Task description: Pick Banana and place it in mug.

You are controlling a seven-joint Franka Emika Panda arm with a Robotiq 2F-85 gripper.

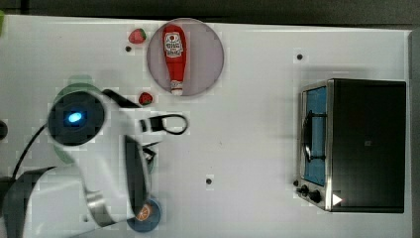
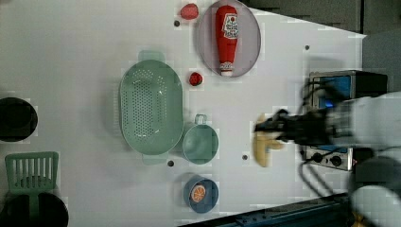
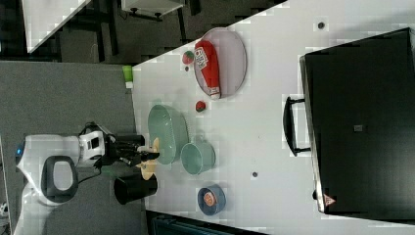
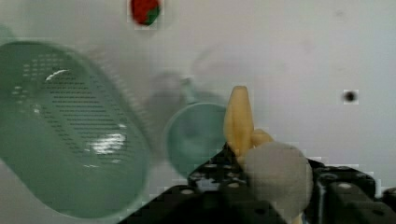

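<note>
**Carrying the banana to the mug: alignment and release**

Black gripper (image 4: 243, 172) hardware sits closest to the wrist camera, its jaws pinching the banana (image 4: 239, 119), a pale yellow piece that sticks out beyond the fingertips. In the left view the banana (image 2: 261, 144) hangs in the grip, clear of the table (image 2: 85, 56) and well apart from the mug (image 2: 200, 144). The right view also shows the fruit raised above the surface.

I judge the step in hand to be transport: the pick is done, the placement is not.

Procedure as I would run it:

1. I hold the grip as it is; the banana is small and could pivot between the fingers if I loosen early.
2. I travel level toward the mug, which stands just beside the green perforated basket (image 2: 151, 107), with its stub handle pointing toward the strawberry (image 2: 196, 79).
3. I centre over the mug's opening, not the basket's. The two are close in colour, and the wrist view shows them side by side, so I confirm by the smaller round rim.
4. I lower until the banana's free end is inside the rim, then release.

Risk: the protruding end may strike the rim and tip the mug.
</note>
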